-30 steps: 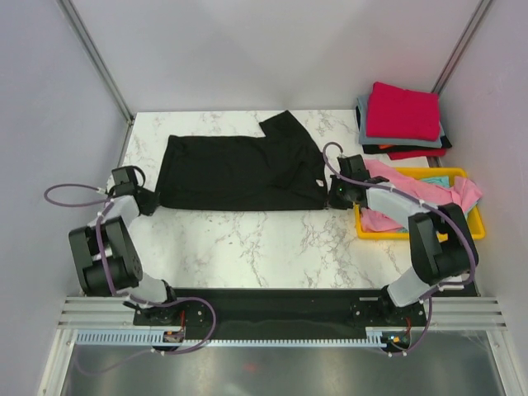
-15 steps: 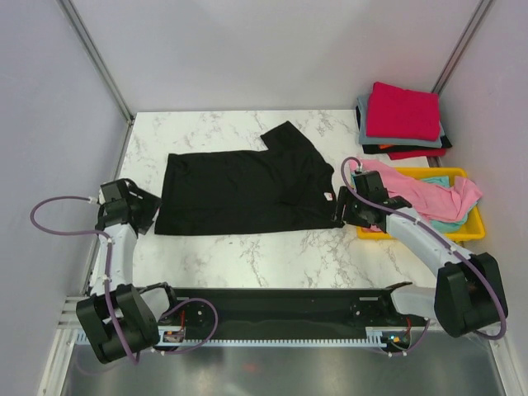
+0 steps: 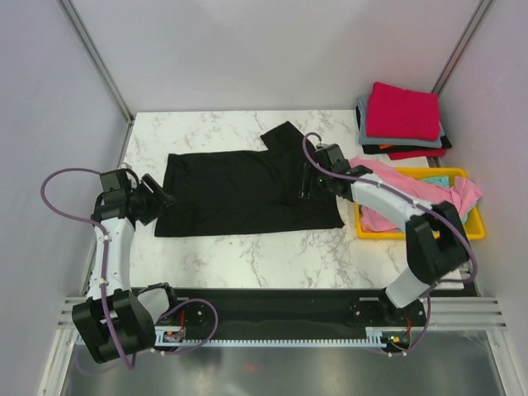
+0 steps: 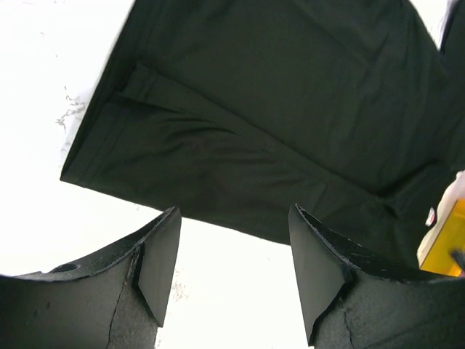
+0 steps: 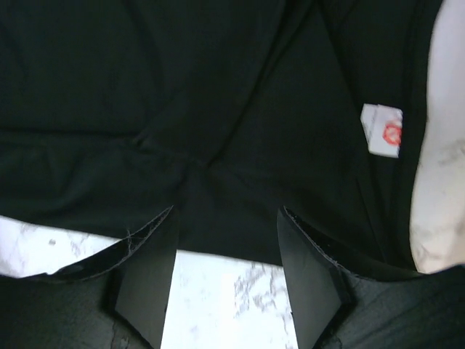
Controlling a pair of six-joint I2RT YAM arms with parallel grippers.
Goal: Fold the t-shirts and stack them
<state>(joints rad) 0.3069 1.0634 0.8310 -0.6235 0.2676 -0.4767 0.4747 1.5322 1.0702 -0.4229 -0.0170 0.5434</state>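
The left gripper (image 3: 162,200), clamped on the hem of the black t-shirt (image 3: 239,190) a second ago, now has jaws apart, with the hem edge just ahead of its fingertips. The right gripper (image 3: 307,183) lets go too, jaws apart, now over the cloth by the collar, white neck label (image 5: 383,131) off to the side of its fingers. Shirt lies flatter, its collar end reaching past the right fingers instead of stopping at them.

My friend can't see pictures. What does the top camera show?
A black t-shirt lies spread on a marble table, the open left gripper and right gripper at its ends, holding nothing. On the right: a stack of folded shirts, and a yellow tray with a pink shirt.
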